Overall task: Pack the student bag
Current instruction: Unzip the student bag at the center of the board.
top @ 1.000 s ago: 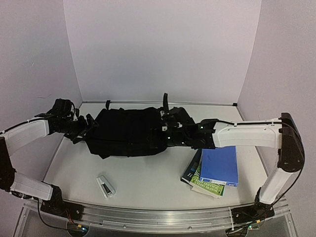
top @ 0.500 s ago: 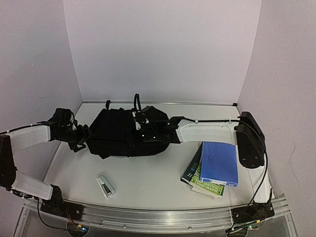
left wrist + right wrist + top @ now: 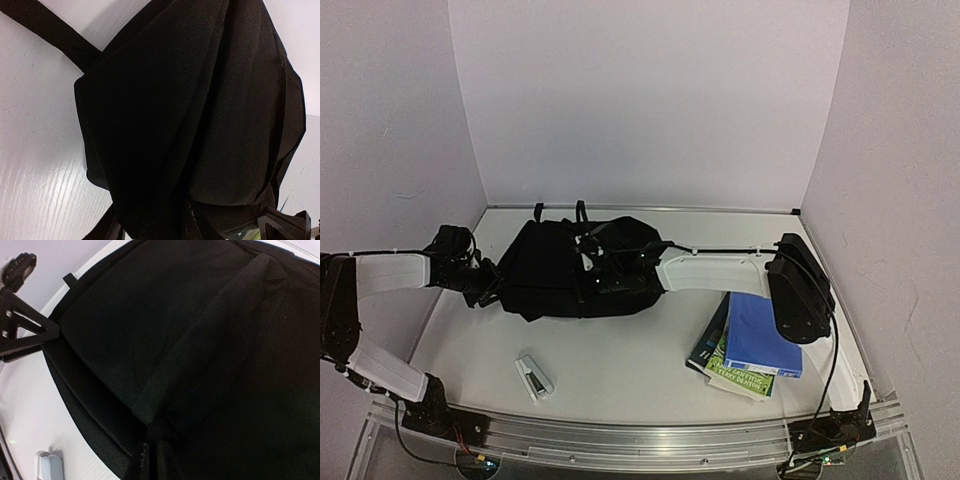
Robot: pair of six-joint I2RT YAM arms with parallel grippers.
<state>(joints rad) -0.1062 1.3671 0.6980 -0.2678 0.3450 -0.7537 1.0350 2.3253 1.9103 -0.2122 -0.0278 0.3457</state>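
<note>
Two hands are working the bag (image 3: 548, 270), which is lying near the bench's (image 3: 620, 355) far-left corner, long axis running left to right. The right hand (image 3: 592, 268) is sitting over its middle, clenching a fold of fabric. The left hand (image 3: 485, 283) is sitting at the bag's left end, the bag stretching rightward from it. Whether it is gripping, I cannot tell.

Books (image 3: 756, 338) right of student bag (image 3: 548, 275)
</note>
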